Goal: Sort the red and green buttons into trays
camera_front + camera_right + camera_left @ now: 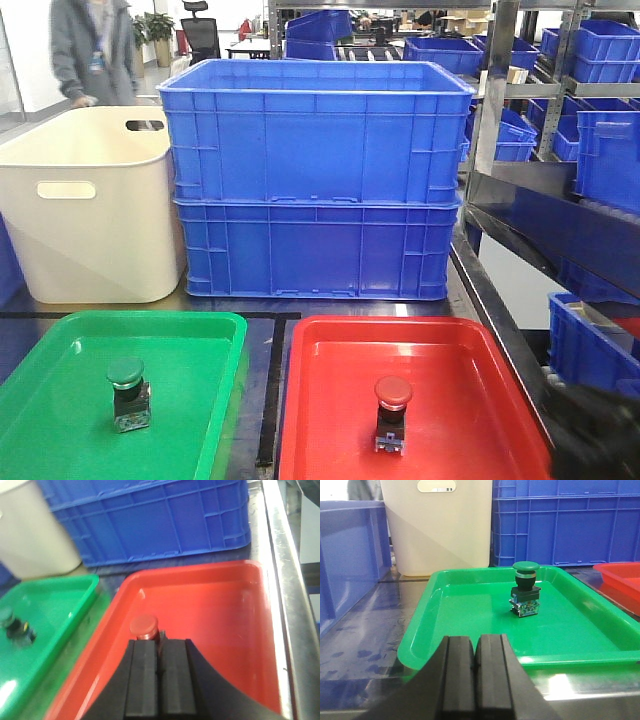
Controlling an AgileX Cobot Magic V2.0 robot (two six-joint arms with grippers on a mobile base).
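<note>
Warehouse bench: green button (127, 392) mid green tray (60, 345), red button (392, 410) mid red tray (470, 345); sorting looks done. Both grippers, left (475, 672) and right (160, 672), closed, empty.

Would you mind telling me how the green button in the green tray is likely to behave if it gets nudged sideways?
The green button stands upright with a wide cap over a narrower body, so it looks top-heavy and may tip rather than slide. The green tray looks glossy, so a low push might skid it instead. Its blocky base probably would not roll; once toppled, the round cap might.

One button (128, 392) per tray (60, 420) — crates (315, 180) stacked behind.
</note>
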